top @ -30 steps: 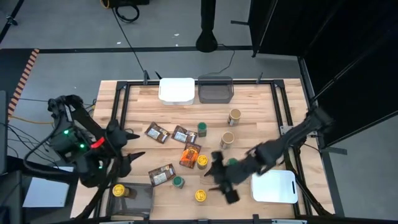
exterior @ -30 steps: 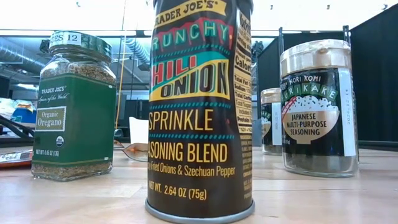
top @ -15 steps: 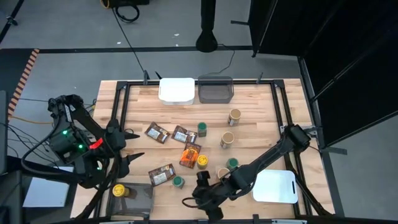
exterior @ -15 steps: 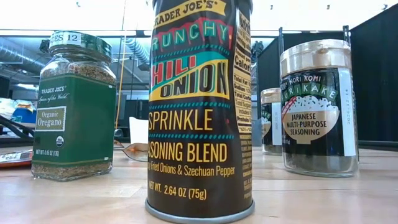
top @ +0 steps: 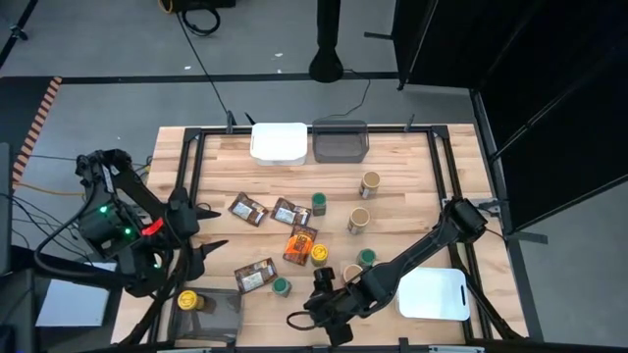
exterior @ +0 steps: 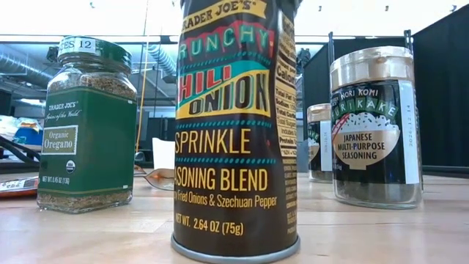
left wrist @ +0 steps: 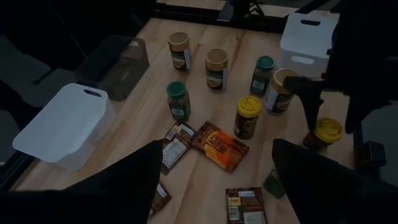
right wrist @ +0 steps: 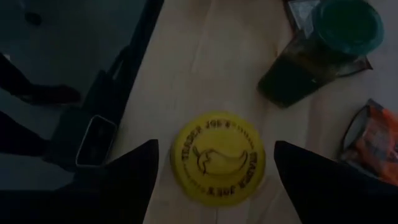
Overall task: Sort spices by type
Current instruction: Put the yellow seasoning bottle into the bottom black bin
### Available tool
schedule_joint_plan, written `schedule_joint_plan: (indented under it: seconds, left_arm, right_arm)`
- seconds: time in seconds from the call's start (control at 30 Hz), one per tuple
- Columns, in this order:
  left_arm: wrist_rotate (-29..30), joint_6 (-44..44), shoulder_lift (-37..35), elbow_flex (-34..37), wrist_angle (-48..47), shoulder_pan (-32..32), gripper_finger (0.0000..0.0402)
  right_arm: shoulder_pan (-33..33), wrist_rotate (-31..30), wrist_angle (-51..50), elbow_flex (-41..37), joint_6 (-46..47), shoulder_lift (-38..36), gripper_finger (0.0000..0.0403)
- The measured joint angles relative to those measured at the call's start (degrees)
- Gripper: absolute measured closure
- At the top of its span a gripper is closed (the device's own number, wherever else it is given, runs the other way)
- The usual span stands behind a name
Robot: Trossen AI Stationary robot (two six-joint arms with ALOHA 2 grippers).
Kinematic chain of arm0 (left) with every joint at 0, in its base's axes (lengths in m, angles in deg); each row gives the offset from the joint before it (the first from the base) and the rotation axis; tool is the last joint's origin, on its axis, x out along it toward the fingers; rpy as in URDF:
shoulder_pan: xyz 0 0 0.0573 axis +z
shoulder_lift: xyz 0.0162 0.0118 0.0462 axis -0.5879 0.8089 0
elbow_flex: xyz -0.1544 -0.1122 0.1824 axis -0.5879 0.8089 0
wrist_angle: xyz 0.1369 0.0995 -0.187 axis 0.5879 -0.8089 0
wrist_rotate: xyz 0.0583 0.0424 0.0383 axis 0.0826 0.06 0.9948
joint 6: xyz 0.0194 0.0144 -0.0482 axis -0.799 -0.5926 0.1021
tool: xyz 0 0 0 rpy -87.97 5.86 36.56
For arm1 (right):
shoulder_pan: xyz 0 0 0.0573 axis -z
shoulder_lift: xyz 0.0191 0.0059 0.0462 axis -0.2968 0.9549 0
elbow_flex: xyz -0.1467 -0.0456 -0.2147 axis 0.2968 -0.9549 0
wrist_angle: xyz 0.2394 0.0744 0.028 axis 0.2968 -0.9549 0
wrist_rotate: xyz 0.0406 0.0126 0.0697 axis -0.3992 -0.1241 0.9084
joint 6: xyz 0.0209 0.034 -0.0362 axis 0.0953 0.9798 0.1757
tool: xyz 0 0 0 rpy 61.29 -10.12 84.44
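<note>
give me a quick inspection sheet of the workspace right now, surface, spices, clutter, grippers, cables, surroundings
surface: wooden table, black frame rails around it.
job's things: spice jars and packets scattered mid-table; yellow-lid jar near the front edge; another yellow-lid jar in the grey tray front left.
clutter: white tray and dark tray at the back, white tray front right.
grippers: left gripper open, hovering over the table's left edge; right gripper above the yellow-lid jar, fingers spread either side, no contact seen.
cables: black cable across the floor behind the table.
surroundings: grey floor, black stand base, dark curtain on the right.
</note>
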Motion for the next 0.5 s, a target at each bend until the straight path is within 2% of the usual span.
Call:
schedule_joint_plan:
  seconds: [0.37,0.5]
  left_arm:
    - [0.21,0.17,0.02,1.67,0.02,0.01,0.0092]
    - [0.21,0.2,0.01,1.67,0.02,0.0,0.0092]
  right_arm:
    - [0.4,0.08,0.93,-0.04,0.89,1.87,0.0094]
    - [0.48,-0.39,0.93,-0.04,3.07,1.93,0.0115]
